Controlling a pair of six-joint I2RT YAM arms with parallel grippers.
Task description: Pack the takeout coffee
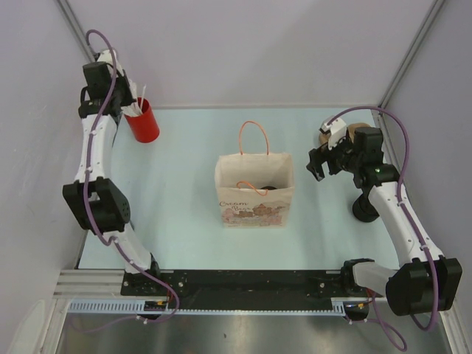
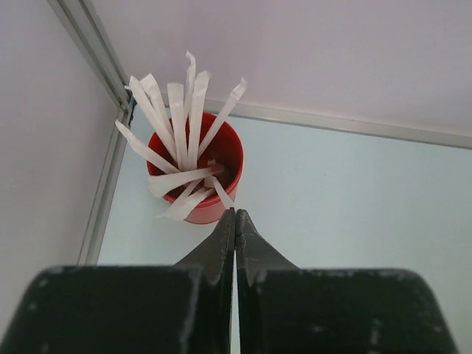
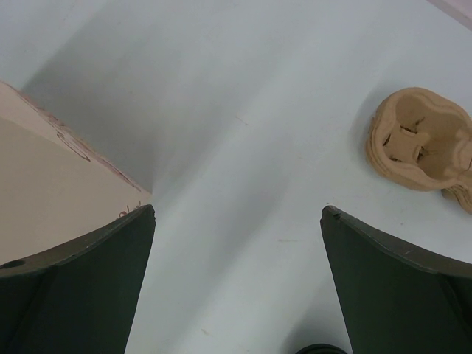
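Note:
A tan paper bag (image 1: 254,199) stands open in the middle of the table. Inside its mouth lies a dark round shape (image 1: 268,187), apparently the takeout coffee, mostly hidden by the bag walls. My right gripper (image 1: 318,164) hovers just right of the bag, open and empty (image 3: 237,210), with the bag's side (image 3: 51,184) at its left. My left gripper (image 1: 128,102) is at the far left over the red cup of white straws (image 2: 198,173). It is shut (image 2: 235,212), its tips at one straw's upper end. Whether that straw is pinched does not show.
A brown pulp cup carrier (image 3: 424,140) lies at the back right (image 1: 348,133), behind the right arm. A black round piece (image 1: 364,208) stands beside the right arm's forearm. White walls close in the table at left, back and right.

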